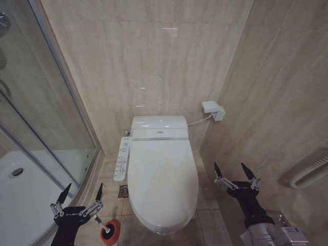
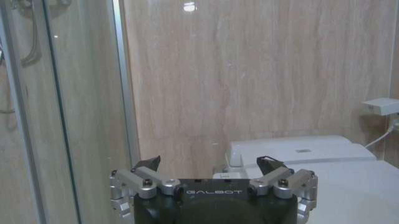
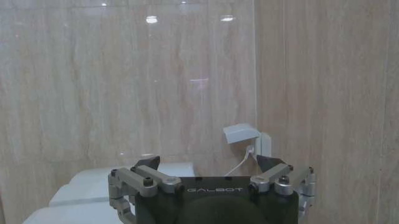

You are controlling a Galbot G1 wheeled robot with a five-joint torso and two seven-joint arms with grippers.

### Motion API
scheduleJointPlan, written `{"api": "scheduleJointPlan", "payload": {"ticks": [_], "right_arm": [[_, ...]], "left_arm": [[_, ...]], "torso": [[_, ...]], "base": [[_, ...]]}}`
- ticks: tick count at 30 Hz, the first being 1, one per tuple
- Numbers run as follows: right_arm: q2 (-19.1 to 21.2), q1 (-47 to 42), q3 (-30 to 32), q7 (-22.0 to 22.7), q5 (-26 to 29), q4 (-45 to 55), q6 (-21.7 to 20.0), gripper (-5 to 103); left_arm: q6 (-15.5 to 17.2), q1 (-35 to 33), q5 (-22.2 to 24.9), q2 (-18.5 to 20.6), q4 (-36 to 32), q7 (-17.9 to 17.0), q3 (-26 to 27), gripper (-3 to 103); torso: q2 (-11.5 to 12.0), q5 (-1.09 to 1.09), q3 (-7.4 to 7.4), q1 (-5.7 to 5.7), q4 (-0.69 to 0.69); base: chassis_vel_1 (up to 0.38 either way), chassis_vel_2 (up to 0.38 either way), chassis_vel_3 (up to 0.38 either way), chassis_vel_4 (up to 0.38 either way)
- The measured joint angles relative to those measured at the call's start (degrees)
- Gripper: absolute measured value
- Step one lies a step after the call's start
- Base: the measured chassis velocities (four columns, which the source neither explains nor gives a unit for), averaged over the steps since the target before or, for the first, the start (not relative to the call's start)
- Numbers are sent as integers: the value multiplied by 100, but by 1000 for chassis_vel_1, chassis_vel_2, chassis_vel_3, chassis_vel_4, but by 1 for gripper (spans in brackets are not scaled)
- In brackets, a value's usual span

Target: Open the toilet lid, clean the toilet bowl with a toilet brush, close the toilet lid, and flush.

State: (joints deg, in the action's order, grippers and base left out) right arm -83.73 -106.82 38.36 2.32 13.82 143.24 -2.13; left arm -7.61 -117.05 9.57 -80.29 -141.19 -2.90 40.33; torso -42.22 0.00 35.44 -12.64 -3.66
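Nearest the robot, the left end effector (image 1: 81, 196) hangs low on the left with its two black-tipped fingers spread wide and nothing between them; the right end effector (image 1: 236, 175) hangs low on the right, likewise spread and empty. Just below and beside the left end effector, on the beige tiled floor (image 1: 207, 218), stands a small red round cup holder (image 1: 109, 231) with a thin pale stick rising from it, probably the toilet brush (image 1: 99, 221), though its bristle head is hidden in the cup. Between the two arms lies the large white glossy oval toilet lid (image 1: 163, 182), shut flat over the bowl, its long axis running straight away from the robot toward the wall, its rounded front edge nearest. The lid sits ahead and inward of both end effectors; the left one seems slightly lower and nearer that front rim, while the right stands beside the lid's middle, so either could reach an edge to lift it. A white control panel (image 1: 121, 158) with buttons flanks the lid's left side. Farther back sits the white tank unit (image 1: 159, 127), then a white wall box (image 1: 212, 109) with a cable, against marbled beige wall tiles. A curved glass shower enclosure (image 1: 46, 128) closes the left.
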Motion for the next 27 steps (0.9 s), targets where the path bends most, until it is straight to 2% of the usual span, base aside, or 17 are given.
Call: {"api": "scheduleJointPlan", "payload": {"ticks": [27], "right_arm": [[0,0,0,0,0,0,0,100]], "left_arm": [[0,0,0,0,0,0,0,100]], "torso": [[0,0,0,0,0]], "base": [[0,0,0,0]]}}
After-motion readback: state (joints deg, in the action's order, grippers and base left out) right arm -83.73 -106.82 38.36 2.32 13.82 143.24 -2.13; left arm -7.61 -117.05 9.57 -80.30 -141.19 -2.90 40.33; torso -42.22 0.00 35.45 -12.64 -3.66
